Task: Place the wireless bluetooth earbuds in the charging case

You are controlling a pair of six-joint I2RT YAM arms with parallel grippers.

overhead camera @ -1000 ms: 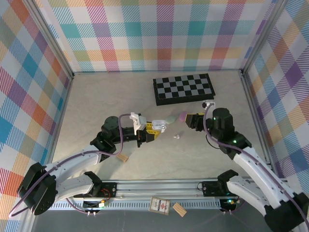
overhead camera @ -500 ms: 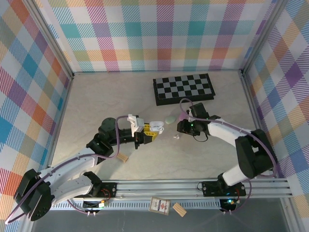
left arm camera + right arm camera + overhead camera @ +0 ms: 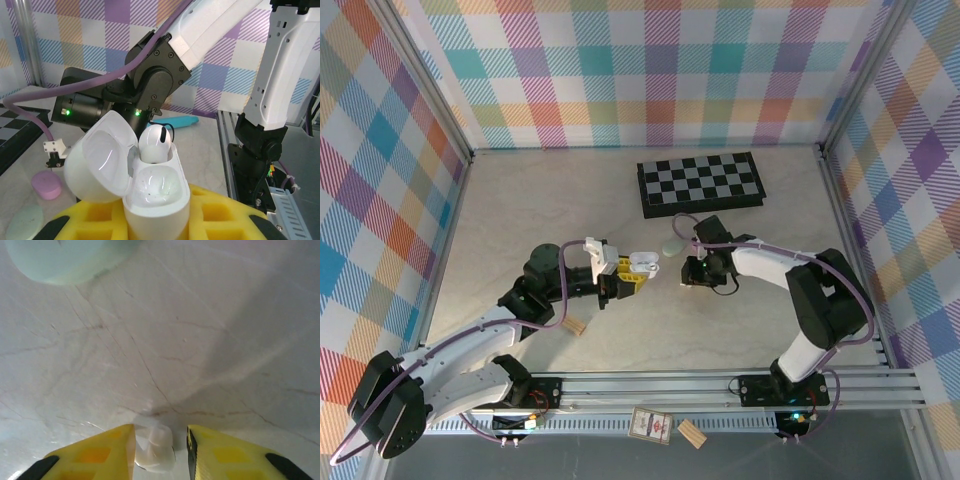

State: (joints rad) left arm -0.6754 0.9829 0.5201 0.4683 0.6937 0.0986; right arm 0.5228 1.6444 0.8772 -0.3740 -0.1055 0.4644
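Rail (image 3: 620, 385): nearest to me, running across the front edge with both arm bases on it.
Card (image 3: 653, 425): a small printed card lying in front of the rail, with a tan block (image 3: 692, 433) just beside it on the right.
Second block (image 3: 577, 326): I see it on the bench (image 3: 520, 210), close under the left forearm.
Left claw (image 3: 155, 230): my yellow fingers are closed on the lower body of the white case (image 3: 156, 205) and hold it upright above the bench.
Lid (image 3: 100, 160): swung fully open to the left, with its glossy inside facing me.
Seated bud (image 3: 156, 142): white, sitting in the far socket of the white case with its round head up.
Near socket (image 3: 156, 186): an empty hollow, just in front of the seated bud.
Right claw (image 3: 160, 432): pointed down at the bench and partly open, gripping nothing, with one finger on each side of the loose bud (image 3: 154, 449).
Loose bud: white, lying on the bench. I read it as touching the left finger, with a narrow gap to the right one. It is near the white case, to its right.
Green case (image 3: 65, 255): a pale, closed pebble on the bench, just beyond the right claw.
Pink case (image 3: 46, 184): another closed pebble beside the green one, near the right wrist.
Chessboard (image 3: 700, 183): flat on the bench, well beyond both claws.
Walls (image 3: 640, 70): pastel plaid panels closing in the back and both sides.
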